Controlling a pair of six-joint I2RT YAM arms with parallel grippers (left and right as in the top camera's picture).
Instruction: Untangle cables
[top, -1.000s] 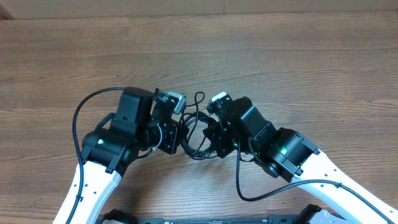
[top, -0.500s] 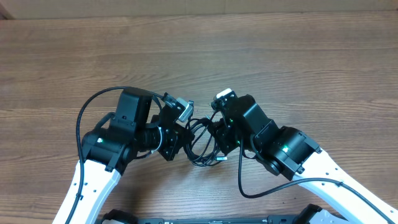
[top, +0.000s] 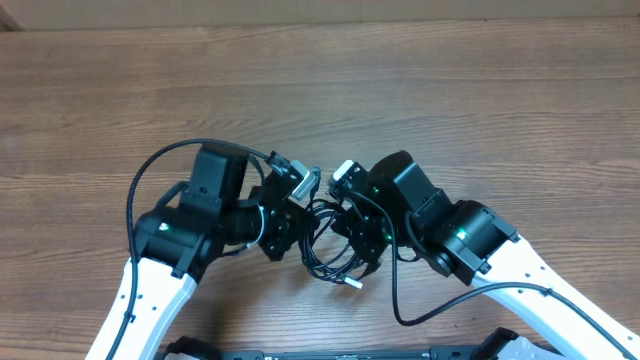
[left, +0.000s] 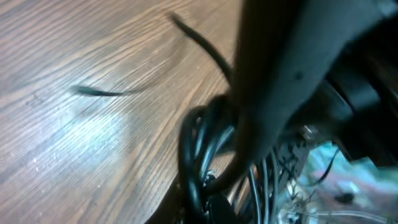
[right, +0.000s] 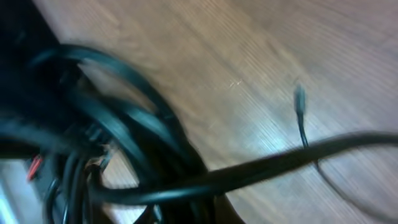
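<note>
**Operator:** How did it look from above?

**Spotter:** You had the wooden table (top: 450, 90) bare on its far side, with both arms bent in toward the near middle. Your left gripper (top: 298, 212) and right gripper (top: 352, 222) sat near each other. The cables (top: 328, 250) were bunched in dark loops between and just below them, and one pale plug (top: 352, 283) poked out at the near edge of the bunch.

**Operator:** And the jaws?

**Spotter:** Both pairs were closed down tight. The bundle met both grippers, but I couldn't tell whether a cord was actually pinched in either; the wrist pictures were too blurred.

**Operator:** How would that cord handle?

**Spotter:** Light, limp and thin, I'd judge, so it would sag and drag its neighbour along rather than hold a shape. The jacket looked smooth, so it might slip through a loose pinch. You'd have done better to take hold near a plug, where a free end can be drawn back through a loop, than in the middle of the knot.

**Operator:** Did the wrist cameras add anything?

**Spotter:** Yes. The left wrist showed the cables (left: 198, 146) as stacked loops, closer up than from overhead. The right wrist showed a thin loose end (right: 300, 99) hanging above the wood, apart from the loops. Only the overhead showed you both grippers together
</note>
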